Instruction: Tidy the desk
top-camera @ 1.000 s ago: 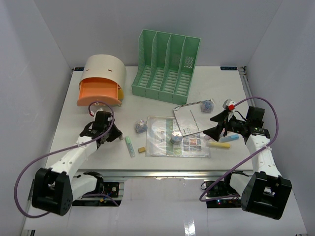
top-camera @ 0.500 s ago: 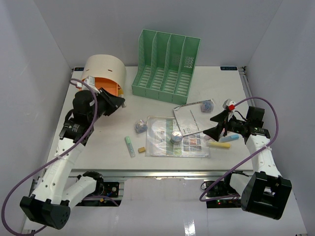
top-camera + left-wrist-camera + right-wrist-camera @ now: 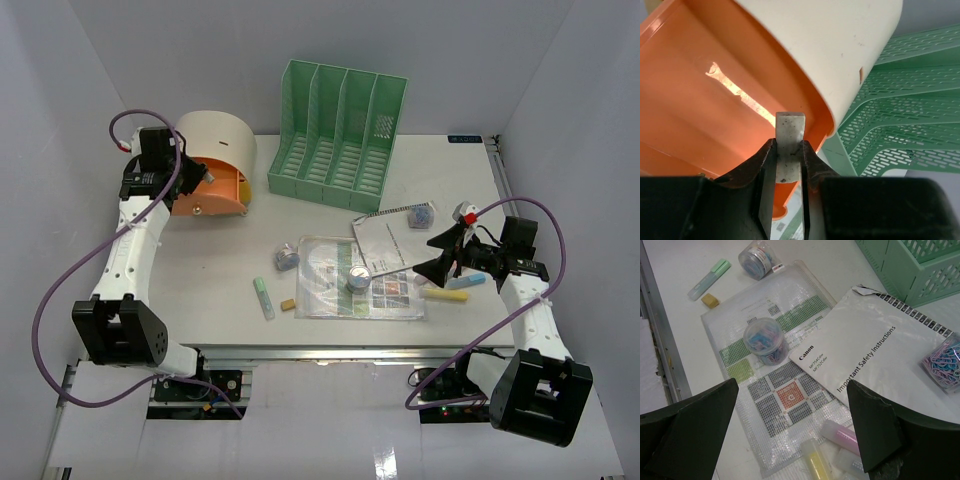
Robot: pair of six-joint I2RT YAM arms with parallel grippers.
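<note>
The white desk [image 3: 190, 290] holds scattered stationery. My left gripper [image 3: 186, 172] is shut on a small white eraser block [image 3: 789, 142] and holds it over the open orange drawer [image 3: 705, 100] of the cream drawer box [image 3: 215, 140]. My right gripper [image 3: 446, 256] is open and empty, hovering over the plastic document sleeve [image 3: 785, 390], the white booklet [image 3: 865, 350] and the yellow highlighter [image 3: 816, 462] and pink highlighter [image 3: 840, 434]. A jar of paper clips [image 3: 764, 340] stands on the sleeve.
A green file rack [image 3: 335, 135] stands at the back middle. A green highlighter [image 3: 263, 297] and a tan eraser [image 3: 288, 304] lie at the front. A second clip jar [image 3: 287, 259] lies left of the sleeve, and a clip box [image 3: 421, 214] sits by the booklet.
</note>
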